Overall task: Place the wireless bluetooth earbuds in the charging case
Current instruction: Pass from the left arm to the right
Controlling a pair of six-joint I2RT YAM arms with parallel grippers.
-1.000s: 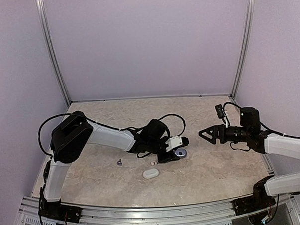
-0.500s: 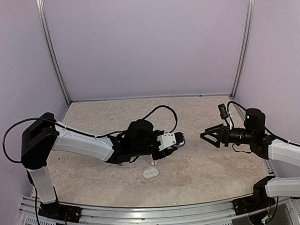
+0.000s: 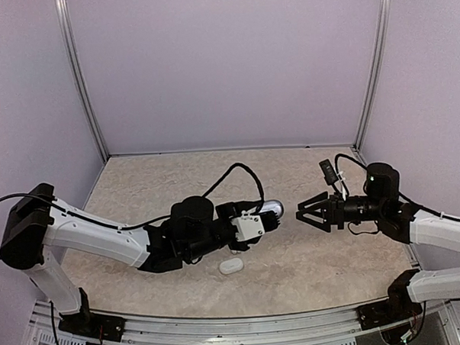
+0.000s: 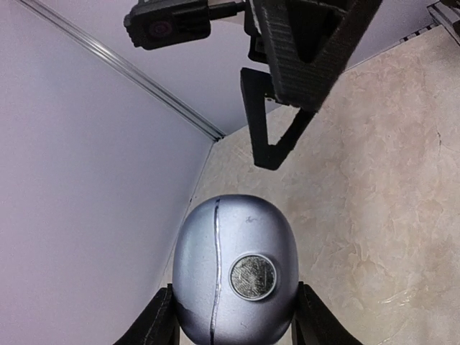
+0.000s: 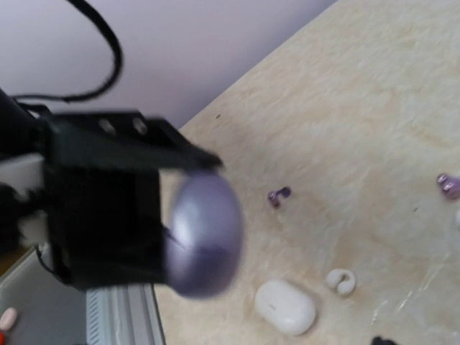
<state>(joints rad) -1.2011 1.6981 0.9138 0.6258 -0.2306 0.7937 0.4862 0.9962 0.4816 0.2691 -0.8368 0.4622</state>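
Your left end effector point(image 4: 234, 327) is clamped on the grey charging case point(image 3: 270, 209) and holds it up over the middle of the bench point(image 3: 333, 260). If your right end effector point(image 3: 303, 213) bumps the case, it could twist or drop. Its fingers are apart and empty. The case's long side runs left to right, with the round tip pointing right. A white earbud point(image 5: 341, 281) lies on the bench beside the white case point(image 5: 285, 307).

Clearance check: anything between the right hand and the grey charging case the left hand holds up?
Nothing visible. Only air separates the right hand from the grey charging case in the left hand. The white case and cream earbud lie on the table, below that line.
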